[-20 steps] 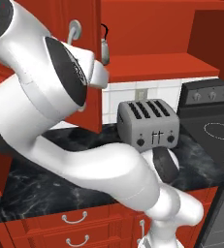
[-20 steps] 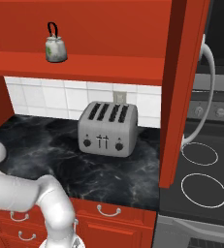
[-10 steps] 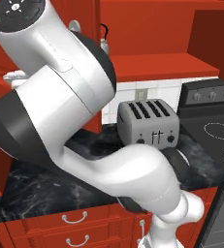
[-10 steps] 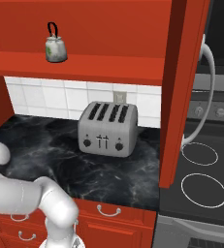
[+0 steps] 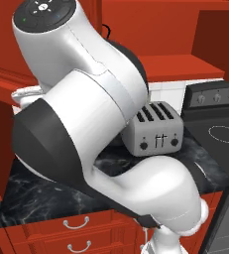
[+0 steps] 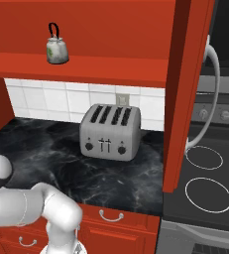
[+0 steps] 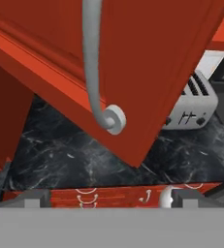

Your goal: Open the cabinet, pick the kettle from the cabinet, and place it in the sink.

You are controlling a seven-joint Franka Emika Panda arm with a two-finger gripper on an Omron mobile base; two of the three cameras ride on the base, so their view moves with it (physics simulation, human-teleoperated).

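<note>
Sitting upright on the red shelf of the open cabinet (image 6: 86, 69), the kettle (image 6: 57, 48) is at about 11 o'clock in the right base view. Its thin black hoop handle sticks straight up, so its long way runs up and down. The picture is too small to show which way its spout points.

Below it, the silver toaster (image 6: 111, 131) stands on the black counter (image 6: 46, 149), its slots on top and its knobs facing the camera. One red door (image 6: 188, 89) is swung wide at 3 o'clock, with its long silver handle (image 6: 210, 94) running up and down. The stove (image 6: 205, 173) is just past that door.

Since a second ago, the big white arm (image 5: 86, 124) has swung further right in the left base view and now hides more of the shelf. The kettle and toaster have not moved.

In the hand view, another red door (image 7: 147, 72) tilts across the top, and its handle (image 7: 96, 63) ends in a round foot near the middle. The claw (image 7: 104, 198) has its two fingertips (image 7: 33, 197) far apart at 6 o'clock. It holds nothing and touches nothing; the handle is well clear of the tips.
</note>
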